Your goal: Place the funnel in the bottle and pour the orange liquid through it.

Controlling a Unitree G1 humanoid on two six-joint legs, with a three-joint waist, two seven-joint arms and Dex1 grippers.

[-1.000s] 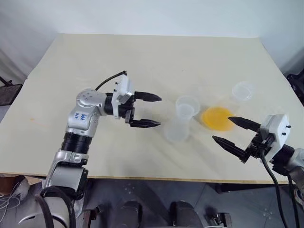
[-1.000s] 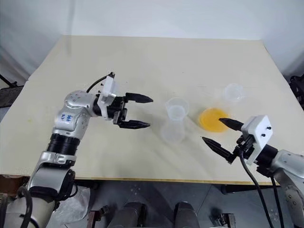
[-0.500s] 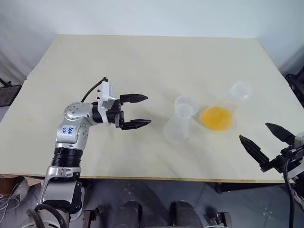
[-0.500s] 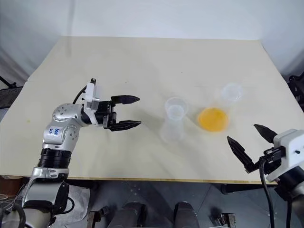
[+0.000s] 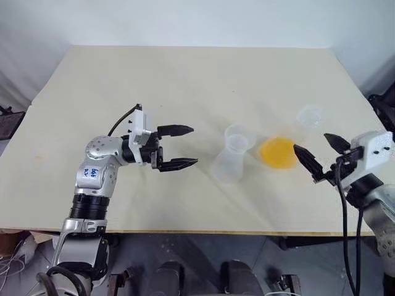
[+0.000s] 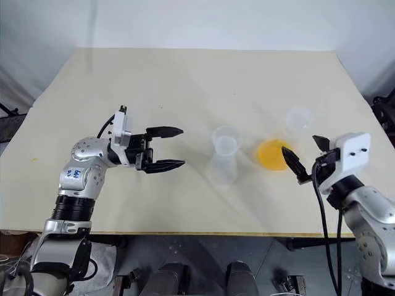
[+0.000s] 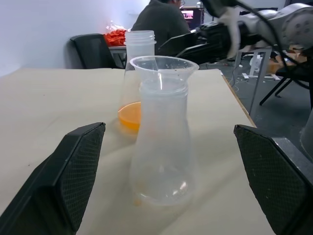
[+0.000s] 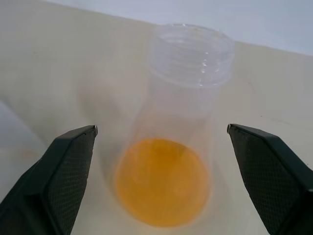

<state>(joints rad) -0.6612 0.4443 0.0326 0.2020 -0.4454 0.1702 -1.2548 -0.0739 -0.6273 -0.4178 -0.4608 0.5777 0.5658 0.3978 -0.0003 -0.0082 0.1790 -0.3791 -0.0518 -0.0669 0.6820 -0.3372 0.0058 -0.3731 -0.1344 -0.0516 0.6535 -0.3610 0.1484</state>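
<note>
Near the middle of the pale, matte table (image 5: 185, 80), a little toward the robot's right, stands the bottle (image 5: 227, 166), a frosted translucent plastic flask with a wide rounded base narrowing to a short cylindrical neck. The funnel (image 5: 239, 135), a small clear cone with a thin flared rim, sits in that neck with its mouth upward; the left wrist view shows its stem (image 7: 160, 83) hanging as a fine line inside the neck. Just beside the bottle on the robot's right is a larger clear conical vessel (image 8: 171, 161) with a ribbed, threaded open mouth, and the orange liquid (image 5: 278, 152) lies as a bright, glossy yellow-orange pool across its wide bottom. The right gripper (image 5: 316, 155) is at that vessel's right side, its two black tapered fingers spread wide on either flank of it and holding nothing; their inner pads (image 8: 63, 176) carry a fine cross-hatched texture. The left gripper (image 5: 180, 147) hovers over the table to the left of the bottle, well apart from it, pointing toward it with its fingers likewise spread wide and empty. Beyond the table edge, the left wrist view shows a seated person (image 7: 164, 22) and dark chairs (image 7: 93, 49).
</note>
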